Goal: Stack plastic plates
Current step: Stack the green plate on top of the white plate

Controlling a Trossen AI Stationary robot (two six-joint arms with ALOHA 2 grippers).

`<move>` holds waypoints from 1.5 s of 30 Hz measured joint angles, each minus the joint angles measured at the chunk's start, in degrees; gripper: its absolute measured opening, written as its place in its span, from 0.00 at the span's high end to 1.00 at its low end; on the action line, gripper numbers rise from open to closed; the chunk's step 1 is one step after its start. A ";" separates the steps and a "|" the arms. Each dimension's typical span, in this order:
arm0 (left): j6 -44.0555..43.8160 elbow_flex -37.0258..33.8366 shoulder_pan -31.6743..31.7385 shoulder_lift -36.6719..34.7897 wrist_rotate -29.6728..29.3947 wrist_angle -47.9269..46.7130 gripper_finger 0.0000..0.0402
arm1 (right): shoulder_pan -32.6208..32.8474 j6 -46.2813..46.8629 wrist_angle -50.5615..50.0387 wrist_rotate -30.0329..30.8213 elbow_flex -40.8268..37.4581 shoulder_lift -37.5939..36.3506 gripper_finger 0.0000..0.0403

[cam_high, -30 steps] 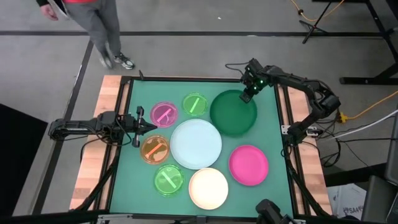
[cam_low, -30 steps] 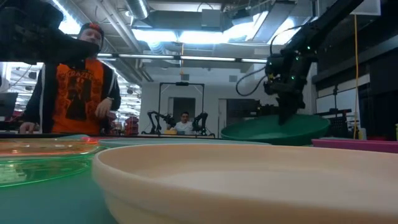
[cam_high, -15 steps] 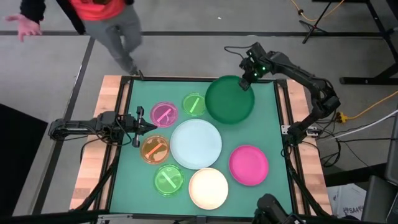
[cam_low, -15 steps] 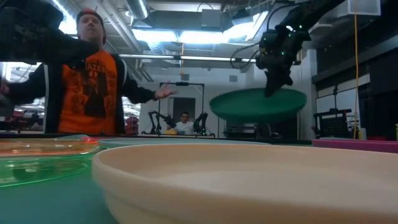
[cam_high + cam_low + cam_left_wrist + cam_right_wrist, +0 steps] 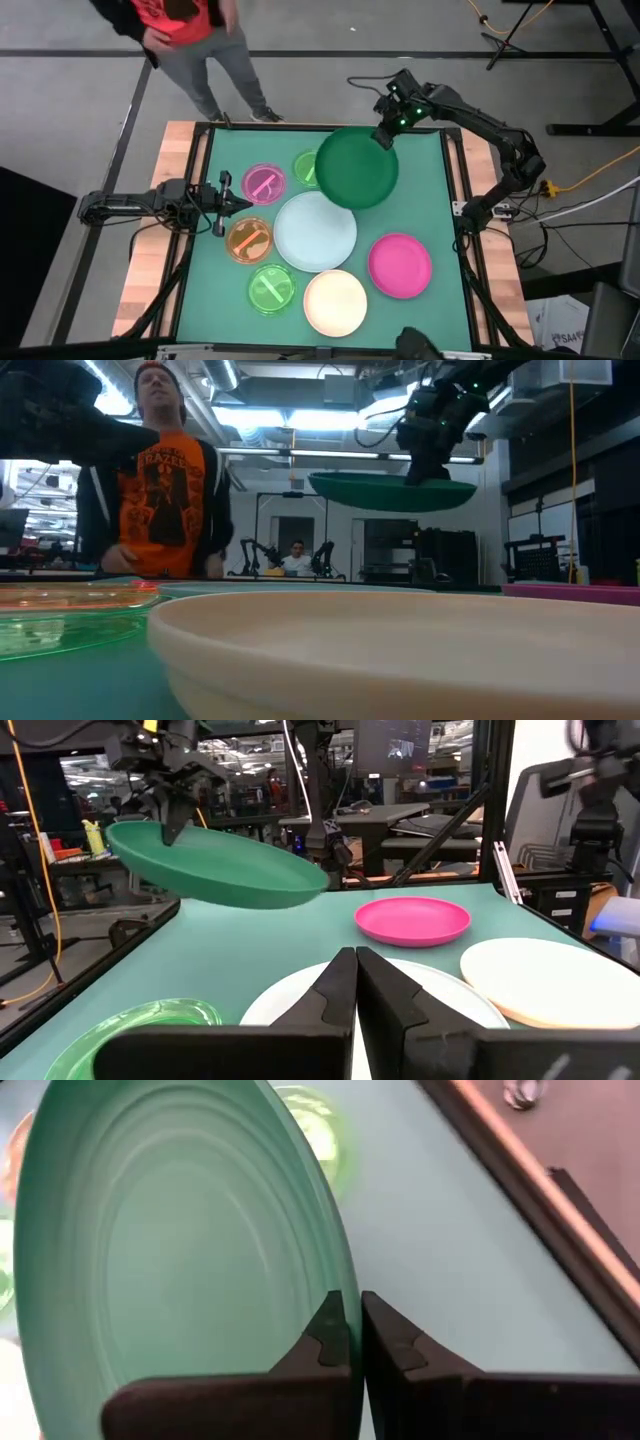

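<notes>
The dark green plate [image 5: 356, 167] hangs in the air above the table's far middle, held by my right gripper [image 5: 385, 137]. It covers part of one lime green plate [image 5: 306, 168]. On the mat lie the pale blue-white plate [image 5: 315, 230], cream plate [image 5: 335, 302], hot pink plate [image 5: 400, 265], translucent pink plate [image 5: 263, 184], orange plate [image 5: 249, 239] and a second lime green plate [image 5: 271, 289]. My left gripper [image 5: 245, 203] waits shut near the left edge, between the pink and orange plates. My right gripper pinches the dark green plate's rim [image 5: 343, 1275] on its far right side, one finger over the inner face and one under the outer face. The fingers come slanting down from the far right. The plate [image 5: 390, 492] is lifted clear and nearly level.
A person in an orange shirt [image 5: 180, 20] stands beyond the table's far left corner. Wooden rails [image 5: 177, 150] border the green mat on both sides. Bare mat shows along the far right [image 5: 425, 190] and near right corner.
My right gripper has lifted the dark green plate from the mat, clear into the air, and carried it toward the table's left, so it now overlaps a lime green plate from above. The person behind the table has shifted about.
</notes>
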 joint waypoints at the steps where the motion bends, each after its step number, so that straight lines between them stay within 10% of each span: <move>1: 0.00 0.01 0.00 -0.02 0.00 0.01 0.99 | 1.19 0.00 0.19 0.00 0.00 0.00 1.00; 26: 0.00 0.00 0.00 0.01 0.00 0.01 0.99 | 26.75 8.77 11.31 4.10 0.07 0.00 1.00; 45: 0.00 0.00 0.00 -0.01 0.00 0.00 0.99 | 31.45 10.78 16.49 9.84 0.07 6.85 1.00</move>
